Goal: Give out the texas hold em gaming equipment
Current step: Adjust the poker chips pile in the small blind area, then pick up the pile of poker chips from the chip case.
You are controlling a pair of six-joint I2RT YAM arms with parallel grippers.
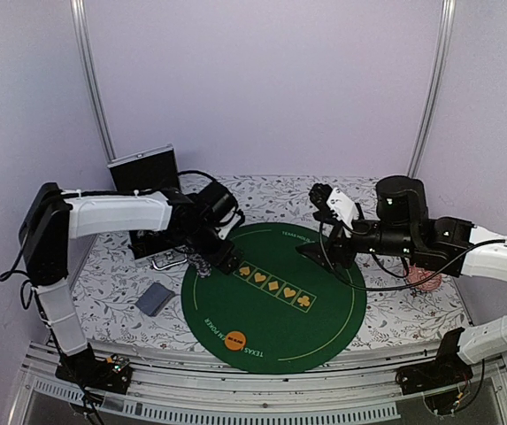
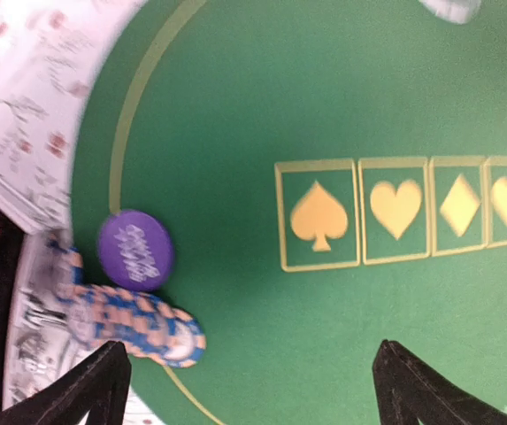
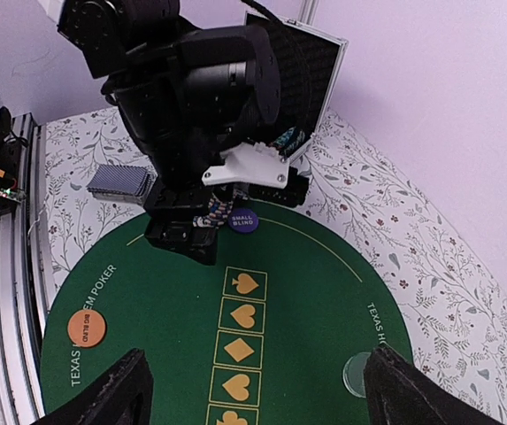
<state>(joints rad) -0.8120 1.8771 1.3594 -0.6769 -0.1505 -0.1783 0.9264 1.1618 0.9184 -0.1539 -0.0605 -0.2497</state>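
Observation:
Above the green round mat (image 1: 324, 310), my left gripper (image 2: 253, 390) hovers open, with bare felt between its fingers. Just left of it a stack of blue-and-white poker chips (image 2: 134, 319) lies toppled at the mat's edge, beside a purple "small blind" disc (image 2: 135, 250). The right wrist view shows these chips (image 3: 216, 212) and the purple disc (image 3: 243, 221) under the left gripper (image 3: 182, 235). My right gripper (image 3: 253, 398) hangs open above the mat, holding nothing. An orange "big blind" disc (image 3: 86, 328) and a clear disc (image 3: 357, 374) lie on the mat. A grey-blue card deck (image 1: 155, 298) rests left of the mat.
An open black case (image 1: 144, 168) stands at the back left behind the left arm. A short stack of reddish chips (image 1: 424, 280) sits on the floral tablecloth (image 1: 412, 314) at the right, partly behind the right arm. Five gold suit boxes (image 1: 275, 288) cross the mat's middle.

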